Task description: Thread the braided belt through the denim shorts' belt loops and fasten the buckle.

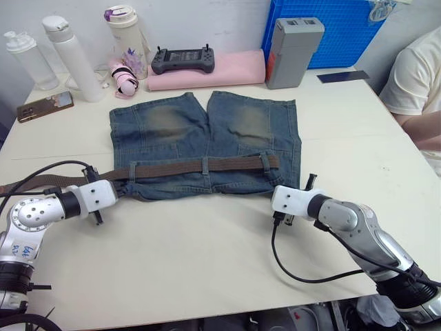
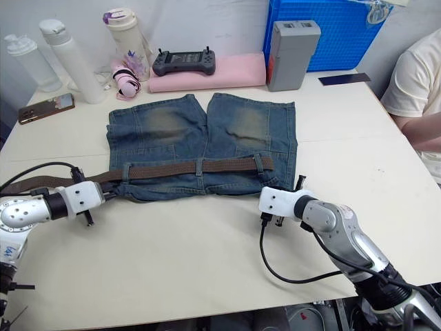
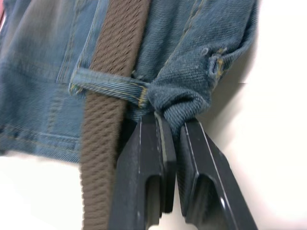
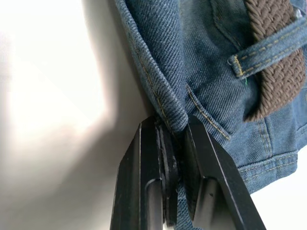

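Head view: I see the shorts (image 1: 207, 141) lying flat on the white worktop (image 1: 207, 255), waistband toward me. The belt (image 1: 200, 166) runs along the waistband under three loops (image 1: 204, 165); its plain tip ends near the shorts' right edge, and its other end trails off the left side past my left arm. I cannot make out the buckle. My left claw (image 1: 122, 189) sits at the waistband's left corner and my right claw (image 1: 274, 190) at its right corner. I judge that both pinch the band to keep it taut and flat, so the belt can slide.

Left wrist view: my left claw (image 3: 175, 129) is nearly shut, its two black fingers (image 3: 146, 167) clamped on a bunched fold of denim at the waistband corner. The belt passes under a loop (image 3: 108, 86) just beside the fingers, touching the denim but not held.

Right wrist view: my right claw (image 4: 173, 129) is likewise closed to a narrow gap, gripping the stitched waistband edge between its fingers (image 4: 144, 167). The belt tip (image 4: 273, 72) lies near, under a loop (image 4: 268, 50), outside the grip.

Threading looks largely done; fastening remains.
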Controlling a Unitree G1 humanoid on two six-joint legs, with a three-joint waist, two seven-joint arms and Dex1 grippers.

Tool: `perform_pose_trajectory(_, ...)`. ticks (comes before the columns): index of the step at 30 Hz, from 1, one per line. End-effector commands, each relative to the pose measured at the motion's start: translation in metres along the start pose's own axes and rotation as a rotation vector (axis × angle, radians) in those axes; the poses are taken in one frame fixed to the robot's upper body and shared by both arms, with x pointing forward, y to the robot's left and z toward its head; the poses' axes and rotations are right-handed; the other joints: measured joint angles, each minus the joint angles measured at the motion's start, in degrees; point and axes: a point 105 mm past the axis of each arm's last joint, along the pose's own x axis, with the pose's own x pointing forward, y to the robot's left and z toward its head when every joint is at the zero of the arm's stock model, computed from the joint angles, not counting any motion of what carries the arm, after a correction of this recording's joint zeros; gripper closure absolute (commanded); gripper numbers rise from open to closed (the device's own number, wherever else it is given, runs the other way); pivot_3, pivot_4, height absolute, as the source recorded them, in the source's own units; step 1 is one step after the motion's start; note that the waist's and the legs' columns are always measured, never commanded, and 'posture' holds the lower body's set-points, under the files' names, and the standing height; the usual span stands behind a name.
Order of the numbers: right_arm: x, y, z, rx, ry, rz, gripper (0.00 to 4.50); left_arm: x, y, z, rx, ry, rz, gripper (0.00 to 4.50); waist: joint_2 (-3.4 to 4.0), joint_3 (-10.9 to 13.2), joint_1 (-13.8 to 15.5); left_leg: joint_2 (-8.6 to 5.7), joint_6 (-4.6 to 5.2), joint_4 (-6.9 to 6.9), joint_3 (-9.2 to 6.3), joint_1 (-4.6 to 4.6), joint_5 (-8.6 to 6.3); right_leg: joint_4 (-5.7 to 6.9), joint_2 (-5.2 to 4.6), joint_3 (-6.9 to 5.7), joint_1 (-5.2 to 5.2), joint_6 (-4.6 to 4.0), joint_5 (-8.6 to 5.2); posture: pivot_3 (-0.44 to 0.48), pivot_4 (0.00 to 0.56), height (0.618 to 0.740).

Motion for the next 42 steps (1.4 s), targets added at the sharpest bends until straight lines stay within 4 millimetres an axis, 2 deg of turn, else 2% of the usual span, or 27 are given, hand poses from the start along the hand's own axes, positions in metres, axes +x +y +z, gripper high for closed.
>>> perform_pose_trajectory(1,0.003,0.005,-0.011,0.024,0.04,0.029,4.48,-0.001,-0.005,0.005,0.0,-0.012,-0.019,4.5,-0.07,0.0,0.3,0.01,0.0,0.0,-0.01,0.03,0.0,0.01,0.0,0.0,0.03,0.0,0.0,0.0,0.15,0.705)
perform_pose_trajectory(6,0.001,0.003,-0.014,0.024,0.052,0.03,4.48,-0.001,-0.007,0.006,-0.003,-0.011,-0.021,4.5,-0.08,-0.1,0.4,0.01,-0.01,0.0,0.01,0.08,0.0,0.04,0.0,0.05,0.05,0.0,0.0,0.0,0.15,0.705)
perform_pose_trajectory(12,-0.003,-0.011,-0.022,0.022,0.067,-0.018,4.5,-0.002,-0.01,0.012,-0.023,-0.037,-0.036,1.97,-0.09,-0.1,0.4,0.0,-0.01,0.0,0.01,0.07,0.0,0.03,-0.01,0.04,0.05,0.0,0.0,0.0,0.15,0.705)
perform_pose_trajectory(14,-0.008,-0.016,-0.016,0.05,0.03,-0.019,3.56,-0.003,-0.014,0.018,-0.04,-0.061,-0.07,1.01,-0.09,-0.1,0.5,-0.01,-0.01,0.0,0.01,0.07,0.0,0.03,-0.03,0.05,0.05,0.0,0.0,0.0,0.15,0.705)
perform_pose_trajectory(16,-0.015,-0.022,-0.008,0.107,-0.022,-0.02,2.78,-0.004,-0.014,0.025,-0.059,-0.086,-0.075,0.99,-0.05,0.0,0.7,-0.02,0.0,-0.01,-0.01,0.05,0.0,0.02,-0.05,0.04,0.04,0.0,0.0,0.0,0.15,0.705)
perform_pose_trajectory(20,-0.035,-0.046,0.012,0.227,-0.129,-0.02,0.71,-0.013,-0.006,0.038,-0.167,-0.126,-0.085,0.99,0.04,0.0,0.6,-0.02,0.0,-0.02,-0.02,-0.13,0.0,-0.01,-0.03,-0.07,-0.08,0.0,0.0,0.0,0.15,0.705)
perform_pose_trajectory(22,-0.042,-0.059,0.02,0.318,-0.172,-0.02,0.03,-0.019,-0.004,0.042,-0.187,-0.12,-0.113,0.99,0.07,0.1,0.6,-0.02,0.0,-0.03,-0.02,-0.15,0.0,-0.02,-0.03,-0.07,-0.09,0.0,0.0,0.0,0.15,0.705)
perform_pose_trajectory(25,-0.043,-0.085,0.027,0.529,-0.222,-0.053,0.03,-0.024,0.002,0.048,-0.22,-0.135,-0.106,0.99,0.18,0.2,0.3,0.01,0.0,-0.01,-0.05,-0.1,0.0,-0.01,-0.02,-0.02,-0.08,0.0,0.0,0.0,0.15,0.705)
perform_pose_trajectory(27,-0.035,-0.103,0.022,0.721,-0.201,-0.099,0.03,-0.024,0.009,0.054,-0.24,-0.166,-0.083,0.99,0.25,0.2,0.2,0.03,-0.01,-0.02,-0.03,-0.06,0.0,0.02,-0.01,0.02,-0.08,-0.01,0.0,0.0,0.15,0.705)
perform_pose_trajectory(31,-0.011,-0.117,0.015,1.097,-0.186,-0.096,0.03,-0.023,0.015,0.064,-0.283,-0.221,-0.05,0.99,0.29,0.2,0.4,0.02,-0.02,-0.06,-0.06,-0.09,0.0,0.08,0.0,-0.01,-0.14,-0.07,-0.04,0.0,0.15,0.705)
perform_pose_trajectory(32,-0.008,-0.117,0.016,1.149,-0.189,-0.084,0.03,-0.023,0.016,0.065,-0.293,-0.231,-0.044,0.99,0.31,0.2,0.5,0.01,-0.02,-0.07,-0.05,-0.12,0.0,0.08,-0.01,-0.03,-0.16,-0.07,-0.03,0.0,0.15,0.705)
perform_pose_trajectory(35,0.011,-0.102,0.015,1.246,-0.151,0.009,0.03,-0.026,0.026,0.072,-0.351,-0.289,0.018,0.99,0.33,0.2,0.5,-0.1,-0.02,-0.09,0.04,-0.29,0.0,0.11,-0.01,-0.14,-0.25,-0.06,-0.03,0.0,0.15,0.705)
perform_pose_trajectory(39,0.023,-0.081,0.009,1.26,-0.086,0.082,0.03,-0.032,0.034,0.073,-0.39,-0.308,0.076,0.99,0.34,0.2,0.3,-0.42,-0.01,-0.1,0.01,-0.59,0.0,0.1,-0.01,-0.2,-0.46,-0.06,-0.03,0.0,0.15,0.705)
perform_pose_trajectory(42,0.027,-0.073,0.011,1.283,-0.1,0.123,0.78,-0.037,0.039,0.072,-0.408,-0.313,0.127,0.99,0.34,0.2,0.0,-0.42,-0.02,-0.09,0.05,-0.73,0.0,0.1,-0.01,-0.2,-0.63,-0.06,-0.03,0.0,0.15,0.705)
